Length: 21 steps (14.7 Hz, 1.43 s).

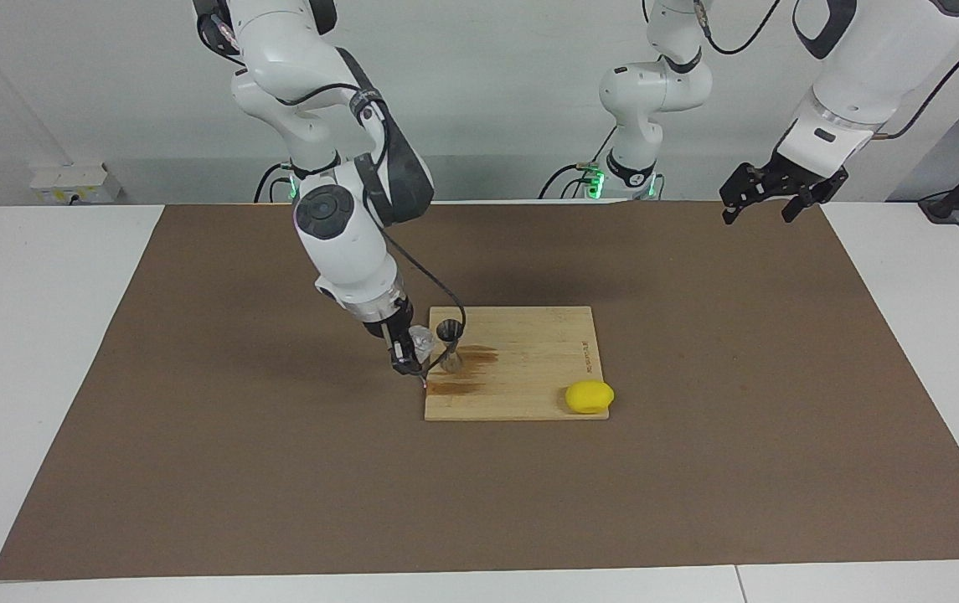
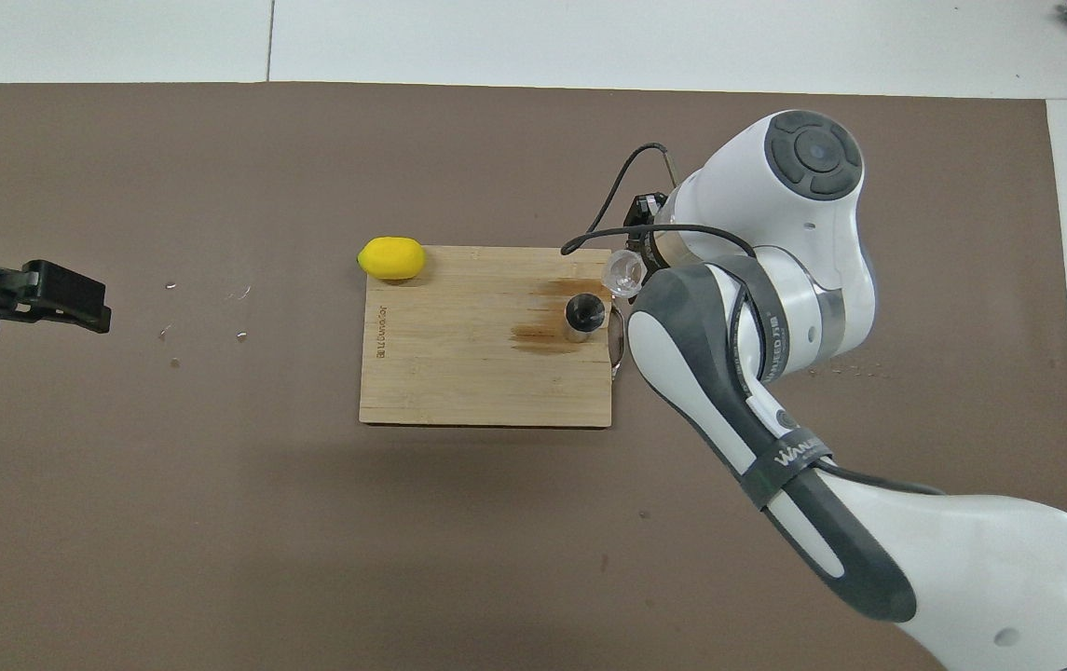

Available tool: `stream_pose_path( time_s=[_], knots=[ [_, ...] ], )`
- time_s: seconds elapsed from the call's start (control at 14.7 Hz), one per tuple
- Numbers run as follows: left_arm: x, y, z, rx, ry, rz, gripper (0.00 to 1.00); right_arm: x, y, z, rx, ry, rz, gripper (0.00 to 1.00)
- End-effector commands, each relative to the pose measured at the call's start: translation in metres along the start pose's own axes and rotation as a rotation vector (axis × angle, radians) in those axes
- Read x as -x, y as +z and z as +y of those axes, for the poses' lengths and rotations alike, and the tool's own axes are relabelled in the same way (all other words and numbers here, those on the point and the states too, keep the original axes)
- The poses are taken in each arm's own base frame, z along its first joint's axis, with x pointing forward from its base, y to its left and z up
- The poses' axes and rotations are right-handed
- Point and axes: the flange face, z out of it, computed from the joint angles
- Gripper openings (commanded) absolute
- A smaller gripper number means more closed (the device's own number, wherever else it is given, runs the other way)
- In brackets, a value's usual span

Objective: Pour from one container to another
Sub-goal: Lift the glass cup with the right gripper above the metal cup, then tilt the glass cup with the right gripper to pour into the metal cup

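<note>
Nearby, lemon (image 1: 589, 396) on board (image 1: 529, 368); jigger (image 1: 450, 343) beside cup (image 1: 421, 339).

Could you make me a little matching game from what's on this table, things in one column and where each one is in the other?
1. clear cup
2. jigger
3. lemon
4. left gripper

A. at a corner of the cutting board
B. waiting in the air, open
C. standing on the board beside a wet stain
D. tilted in the right gripper

Pairs: 1-D, 2-C, 3-A, 4-B
</note>
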Motion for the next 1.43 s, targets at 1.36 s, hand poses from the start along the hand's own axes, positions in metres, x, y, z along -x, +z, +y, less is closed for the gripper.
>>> stream_pose_path(
  time_s=[1.36],
  knots=[
    [0.005, 0.000, -0.006, 0.001, -0.021, -0.010, 1.00, 0.039, -0.001, 0.008, 0.003, -0.139, 0.190, 0.00]
  ],
)
